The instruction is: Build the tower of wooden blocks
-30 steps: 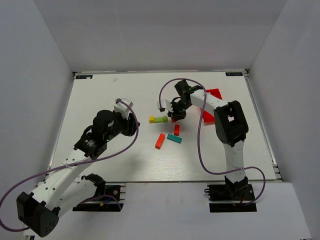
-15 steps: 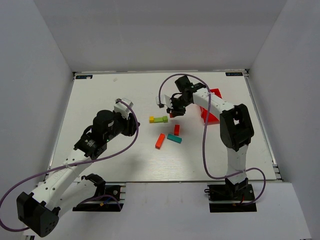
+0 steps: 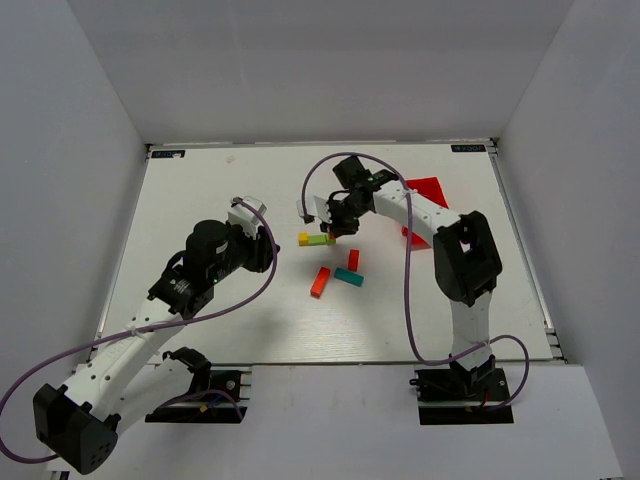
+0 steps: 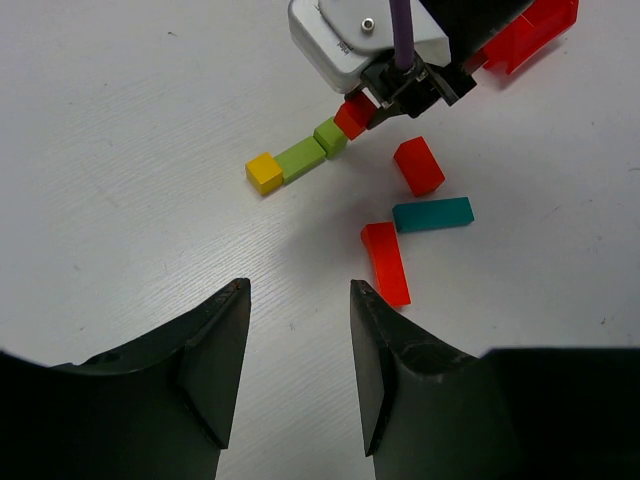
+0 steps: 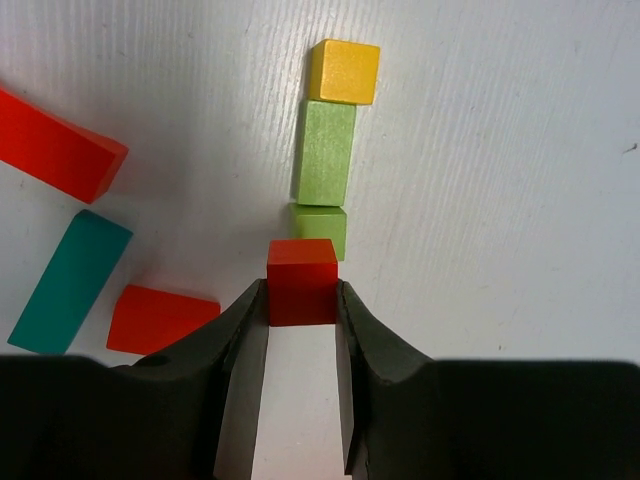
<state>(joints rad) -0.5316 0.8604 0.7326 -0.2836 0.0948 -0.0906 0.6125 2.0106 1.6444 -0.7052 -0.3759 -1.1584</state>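
A row of a yellow cube (image 5: 344, 70), a long green block (image 5: 325, 152) and a green cube (image 5: 320, 230) lies flat on the table; it also shows in the top view (image 3: 317, 239). My right gripper (image 5: 301, 295) is shut on a red cube (image 5: 301, 280), held at the green cube's near end, partly over it. My left gripper (image 4: 298, 295) is open and empty, back from the blocks. Loose on the table lie a teal bar (image 4: 432, 214), an orange bar (image 4: 386, 262) and a red block (image 4: 418, 165).
A red plastic bin (image 3: 424, 208) lies at the back right, behind the right arm. The white walls enclose the table on three sides. The right arm reaches over the blocks from the right.
My right gripper has moved left with the red cube, from just right of the row to the right end of the yellow and green row. The left arm has not moved.
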